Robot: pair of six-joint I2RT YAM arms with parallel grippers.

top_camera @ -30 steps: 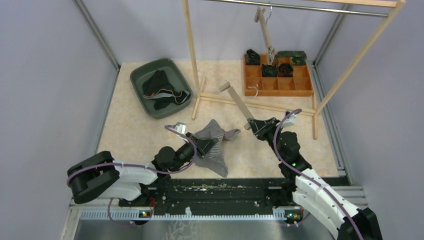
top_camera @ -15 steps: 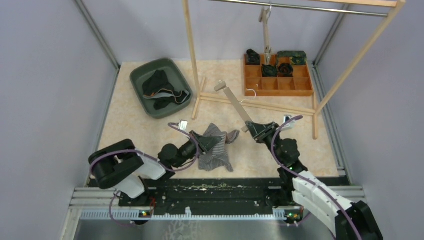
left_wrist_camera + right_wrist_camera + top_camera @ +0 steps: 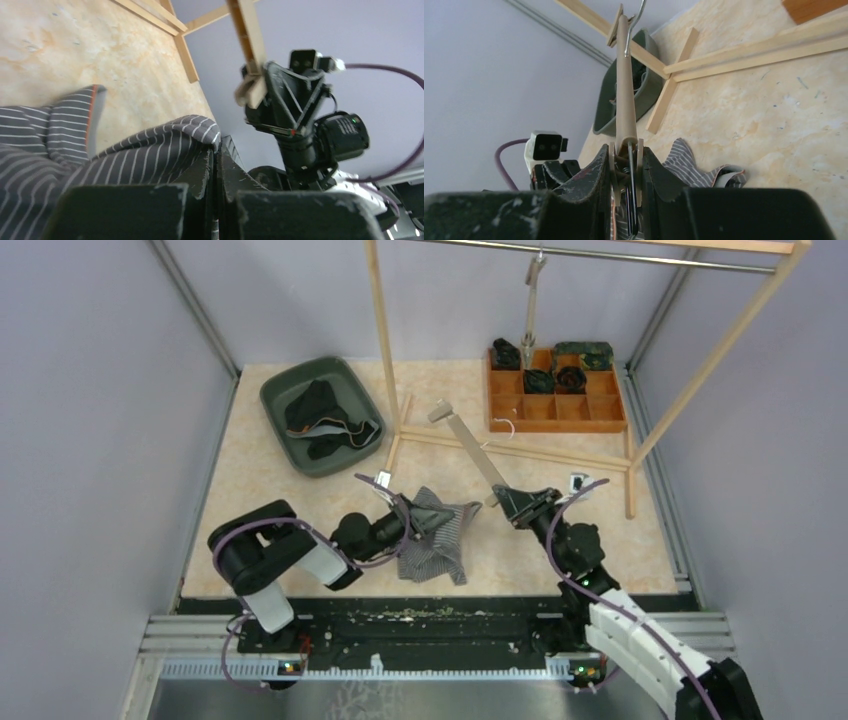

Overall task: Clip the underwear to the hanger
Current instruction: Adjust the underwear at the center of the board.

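Observation:
The grey striped underwear (image 3: 437, 543) hangs bunched from my left gripper (image 3: 418, 520), which is shut on its upper edge; in the left wrist view the fabric (image 3: 100, 155) drapes over the closed left gripper (image 3: 216, 155). My right gripper (image 3: 512, 502) is shut on the clip end of the wooden hanger (image 3: 470, 445), whose bar slants up and away to the left. In the right wrist view the hanger's clip (image 3: 626, 150) sits squeezed between the fingers of the right gripper (image 3: 626, 162), and the underwear (image 3: 696, 167) lies just beyond. The two grippers are a short gap apart.
A green bin (image 3: 285, 385) with dark garments sits at the back left. The wooden rack (image 3: 385, 350) stands across the middle, its feet on the table. An orange compartment tray (image 3: 555, 412) holds dark rolled items. Another hanger (image 3: 530, 300) dangles from the rail.
My left gripper has sunk a little and moved right with the underwear, which is now bunched nearer the hanger's clip. The right gripper barely shifted. The dangling hanger swung to vertical.

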